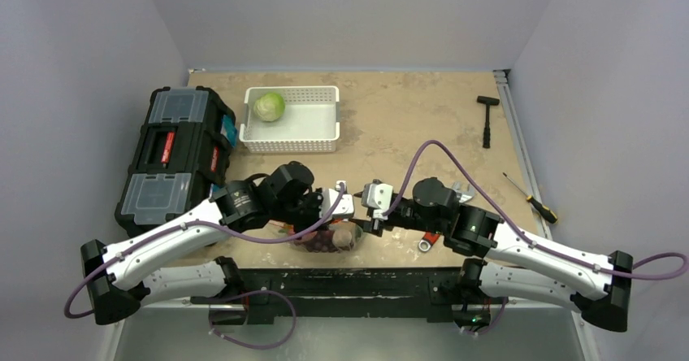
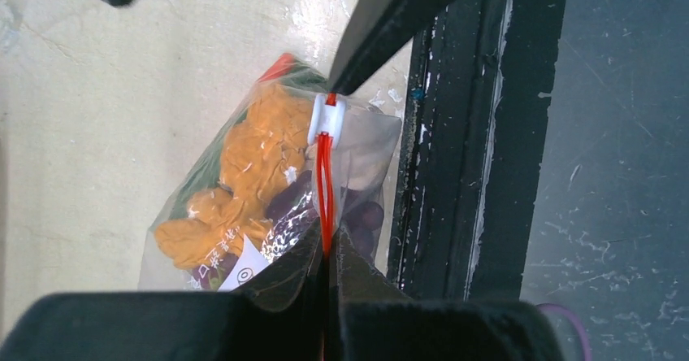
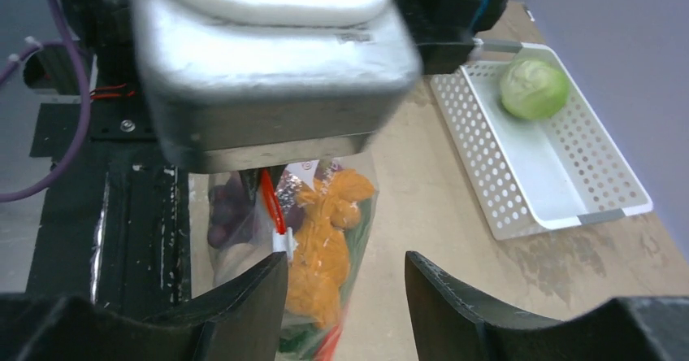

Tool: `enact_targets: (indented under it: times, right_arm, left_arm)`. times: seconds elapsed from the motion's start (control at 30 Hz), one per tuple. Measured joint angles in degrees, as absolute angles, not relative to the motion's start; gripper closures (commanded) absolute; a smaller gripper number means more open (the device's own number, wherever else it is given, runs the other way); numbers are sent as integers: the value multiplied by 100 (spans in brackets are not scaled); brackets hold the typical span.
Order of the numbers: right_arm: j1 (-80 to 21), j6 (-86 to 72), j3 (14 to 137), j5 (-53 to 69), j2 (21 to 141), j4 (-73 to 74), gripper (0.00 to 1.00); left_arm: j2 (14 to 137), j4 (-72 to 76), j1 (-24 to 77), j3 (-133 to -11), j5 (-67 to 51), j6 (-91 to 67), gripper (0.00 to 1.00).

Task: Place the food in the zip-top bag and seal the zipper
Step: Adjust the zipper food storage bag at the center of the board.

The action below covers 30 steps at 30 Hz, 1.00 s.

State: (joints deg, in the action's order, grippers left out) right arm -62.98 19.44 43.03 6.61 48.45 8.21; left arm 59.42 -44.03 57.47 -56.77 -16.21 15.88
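One zip-top bag (image 2: pixel 367 145) of food (image 2: pixel 260 158), left gripper (image 2: pixel 327 251) pinching zipper (image 2: pixel 324 184), right gripper (image 3: pixel 345 265) parted

Pale grey walls (image 1: pixel 349 11) on three sides; worn tan tabletop (image 1: pixel 406 125); black rail (image 1: pixel 349 284) along near edge.

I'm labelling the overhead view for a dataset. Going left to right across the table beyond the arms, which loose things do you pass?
black toolbox → white basket → black hammer → screwdriver
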Motion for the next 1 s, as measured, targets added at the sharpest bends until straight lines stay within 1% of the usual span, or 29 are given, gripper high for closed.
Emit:
enact_targets:
  times: [0.17, 0.37, 0.43, 0.47, 0.5, 0.57, 0.63, 0.67, 0.7, 0.77, 0.83, 0.9, 0.93, 1.0]
  right_arm:
    - [-6383, 2073, 4300, 1033, 4893, 849, 41]
    - [-6589, 2106, 4195, 1149, 4923, 561, 42]
    - [-6683, 2115, 4145, 1094, 4991, 489, 46]
    - [-6716, 2123, 4104, 1055, 5011, 456, 52]
    - [-6740, 2141, 4064, 1015, 5015, 445, 60]
    - [-6751, 2191, 4018, 967, 5035, 432, 80]
    - [-6751, 2220, 4016, 904, 5100, 388, 96]
    - [-6751, 2224, 4016, 851, 5142, 357, 100]
    - [-6751, 2204, 4016, 819, 5199, 329, 100]
    - [-6748, 2215, 4016, 788, 5284, 272, 100]
    - [-6748, 2193, 4016, 764, 5325, 244, 100]
    - [-6748, 2143, 4016, 777, 5334, 239, 100]
    - [-6748, 2108, 4016, 812, 5332, 220, 100]
    - [-6748, 2034, 4016, 851, 5325, 187, 100]
  left_arm:
    - [5961, -4401, 5618, -5677, -1839, 1452, 100]
    - [5959, -4381, 5450, -5677, -2128, 1393, 100]
    - [5955, -4381, 5411, -5677, -2193, 1389, 100]
    - [5948, -4381, 5400, -5677, -2222, 1387, 100]
    - [5944, -4381, 5393, -5677, -2250, 1387, 100]
    - [5933, -4381, 5378, -5677, -2305, 1387, 100]
    - [5933, -4381, 5371, -5677, -2351, 1385, 100]
    - [5933, -4381, 5363, -5677, -2370, 1387, 100]
    - [5933, -4390, 5363, -5677, -2383, 1387, 100]
    - [5933, -4418, 5356, -5675, -2386, 1378, 88]
    - [5933, -4397, 5349, -5673, -2383, 1328, 79]
    - [5935, -4311, 5347, -5673, -2383, 1253, 64]
    - [5935, -4268, 5347, -5673, -2381, 1234, 62]
    - [5935, -4174, 5347, -5673, -2383, 1157, 62]
